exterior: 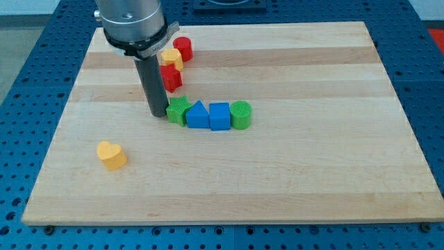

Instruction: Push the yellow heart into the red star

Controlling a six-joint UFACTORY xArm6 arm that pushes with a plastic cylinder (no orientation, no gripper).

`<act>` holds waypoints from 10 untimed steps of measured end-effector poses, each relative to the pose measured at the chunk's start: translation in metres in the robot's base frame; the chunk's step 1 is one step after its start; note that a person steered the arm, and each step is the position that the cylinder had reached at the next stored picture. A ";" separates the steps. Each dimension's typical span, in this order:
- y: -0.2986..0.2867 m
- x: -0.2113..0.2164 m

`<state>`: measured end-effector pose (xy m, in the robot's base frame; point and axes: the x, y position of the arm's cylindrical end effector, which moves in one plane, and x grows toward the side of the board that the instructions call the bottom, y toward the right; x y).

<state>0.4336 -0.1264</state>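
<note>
No brand, label or writing can be read anywhere in the view.

The largest thing is the one wooden board (291, 173), pale with lengthwise grain, lying on a blue perforated table (28, 104) that shows around it on all sides. Next in size is the one arm (132, 24), a grey cylinder with a dark collar coming down from the view's top left, ending in the dark rod (153, 83). There is no gripper on it, so nothing spreads or pinches; my tip (158, 115) stands on the board just to the view's left of the green star, touching it or very nearly so.

Eight blocks lie on the board. Four form a touching row near the middle, from the view's left to right: a green star (179, 110), a blue triangle (198, 114), a blue cube (219, 116) and a green cylinder (241, 114). Three cluster by the rod toward the view's top: a red cylinder (183, 48), a yellow block (172, 58) whose shape is partly hidden, and the red star (171, 77) just below it, close to the rod's right side.

The yellow heart (111, 155) lies alone toward the view's bottom left, well apart from the red star and from my tip.

Counted by colour: two red, two yellow, two green, two blue.
</note>
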 end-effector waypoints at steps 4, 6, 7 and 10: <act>0.009 0.093; -0.079 0.127; -0.105 0.122; -0.089 0.101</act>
<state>0.5344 -0.2159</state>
